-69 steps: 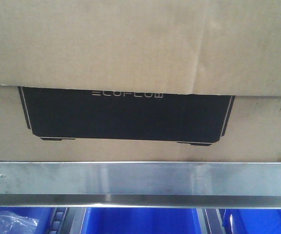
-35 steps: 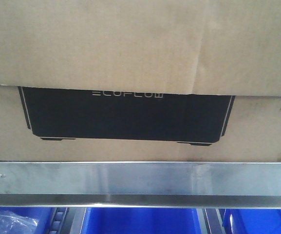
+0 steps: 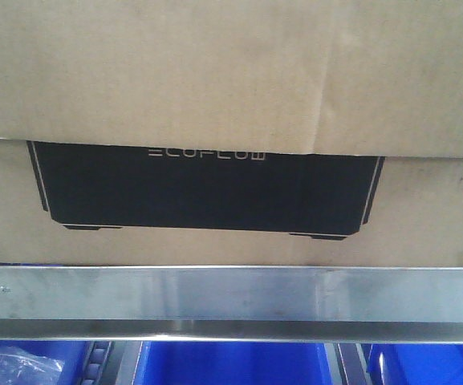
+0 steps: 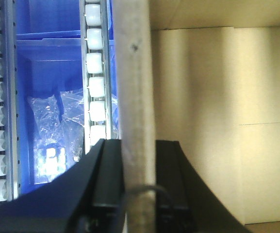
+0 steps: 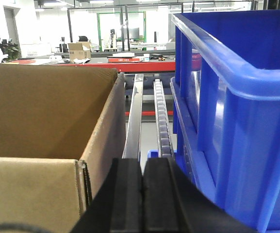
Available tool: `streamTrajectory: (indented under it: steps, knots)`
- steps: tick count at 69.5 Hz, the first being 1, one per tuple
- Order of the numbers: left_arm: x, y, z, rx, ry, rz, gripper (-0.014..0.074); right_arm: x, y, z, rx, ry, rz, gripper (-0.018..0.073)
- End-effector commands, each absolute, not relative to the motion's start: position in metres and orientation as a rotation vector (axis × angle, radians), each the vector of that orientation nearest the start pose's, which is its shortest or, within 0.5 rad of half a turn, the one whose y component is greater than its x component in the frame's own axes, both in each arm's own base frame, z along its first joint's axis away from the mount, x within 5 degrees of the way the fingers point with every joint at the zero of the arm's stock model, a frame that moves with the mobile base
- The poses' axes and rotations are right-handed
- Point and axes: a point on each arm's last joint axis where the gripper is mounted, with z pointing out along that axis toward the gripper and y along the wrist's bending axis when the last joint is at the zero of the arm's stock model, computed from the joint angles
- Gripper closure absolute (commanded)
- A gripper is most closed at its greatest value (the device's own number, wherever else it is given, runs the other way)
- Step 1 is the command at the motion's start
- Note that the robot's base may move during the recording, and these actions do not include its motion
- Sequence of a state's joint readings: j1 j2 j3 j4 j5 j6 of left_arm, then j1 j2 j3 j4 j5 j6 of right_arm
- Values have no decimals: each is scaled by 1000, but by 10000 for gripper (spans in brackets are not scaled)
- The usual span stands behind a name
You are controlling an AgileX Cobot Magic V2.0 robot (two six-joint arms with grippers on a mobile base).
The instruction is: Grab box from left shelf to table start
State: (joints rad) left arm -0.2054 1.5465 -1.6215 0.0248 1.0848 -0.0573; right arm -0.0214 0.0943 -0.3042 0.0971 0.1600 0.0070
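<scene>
The cardboard box (image 3: 215,80) with a black ECOFLOW label (image 3: 207,188) fills the front view, standing on a shelf behind a metal rail (image 3: 231,293). In the left wrist view my left gripper (image 4: 139,145) has its jaws apart, one on each side of the box's cardboard edge, with the box wall (image 4: 203,97) to the right. I cannot tell whether it clamps the edge. In the right wrist view my right gripper (image 5: 142,165) is shut and empty, between the open box's corner (image 5: 42,111) and a blue bin (image 5: 237,97).
Blue bins (image 3: 231,365) sit below the rail, one holding plastic bags (image 4: 57,116). White roller tracks (image 4: 95,73) run beside them, and one (image 5: 161,121) runs ahead of the right gripper. A workshop with tables lies far behind.
The box label sits very slightly further left in the front view. Nothing else has visibly moved.
</scene>
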Motion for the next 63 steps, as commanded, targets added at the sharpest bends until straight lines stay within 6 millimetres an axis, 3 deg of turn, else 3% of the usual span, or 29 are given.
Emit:
streamTrajectory:
  steps: [1,6,15,22,33,46,63]
  knots:
    - [318,-68,417,187,2391,-125,698,44,0,317,65,1377,59,448]
    - [318,-68,417,187,2391,-125,697,46,0,322,63,1425,61,337]
    - [317,-68,416,188,2395,-125,697,53,1,333,62,1490,64,53]
    - [317,-68,416,188,2396,-125,697,60,1,344,60,1566,67,-56]
    - [318,-68,417,187,2390,-125,697,76,3,366,32,1731,70,-64]
    - [318,-68,417,187,2390,-125,697,102,24,397,-257,1916,184,-64]
    - [318,-68,417,187,2390,-125,698,157,28,430,-120,2014,269,-64]
